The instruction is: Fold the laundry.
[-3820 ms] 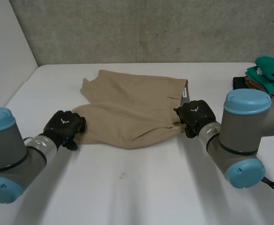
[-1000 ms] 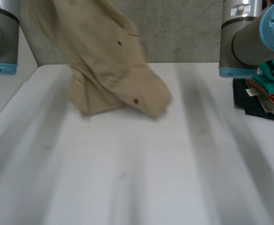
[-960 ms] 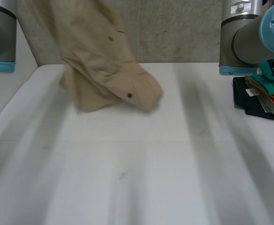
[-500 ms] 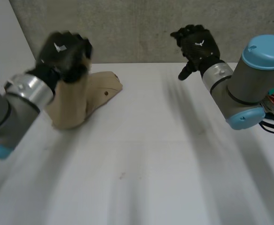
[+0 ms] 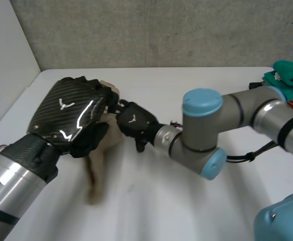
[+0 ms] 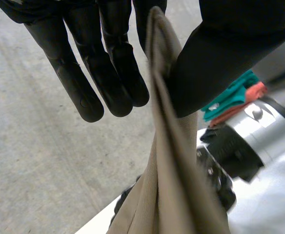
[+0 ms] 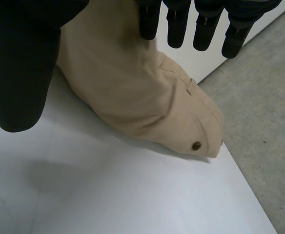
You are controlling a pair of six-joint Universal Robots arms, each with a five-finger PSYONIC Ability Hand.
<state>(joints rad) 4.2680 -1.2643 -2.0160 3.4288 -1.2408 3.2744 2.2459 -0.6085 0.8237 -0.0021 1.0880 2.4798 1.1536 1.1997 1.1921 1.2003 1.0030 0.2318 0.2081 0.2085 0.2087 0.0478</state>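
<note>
Shorts point(image 7: 132, 92) hang pinched in left hand point(image 5: 71, 116); right hand point(image 5: 133, 122), released, has crossed to them, likely to regrasp.

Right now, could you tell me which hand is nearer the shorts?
Left: the left hand pinches the shorts between thumb and fingers; the right hand is open beside them.

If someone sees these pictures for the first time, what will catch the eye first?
The large black left hand stands out first: over the left side of the white table, it holds up a tan garment, pinched between its thumb and straight fingers. The right hand reaches across next to it, fingers open over the cloth near a dark button. A pile of folded clothes sits at the far right corner.
</note>
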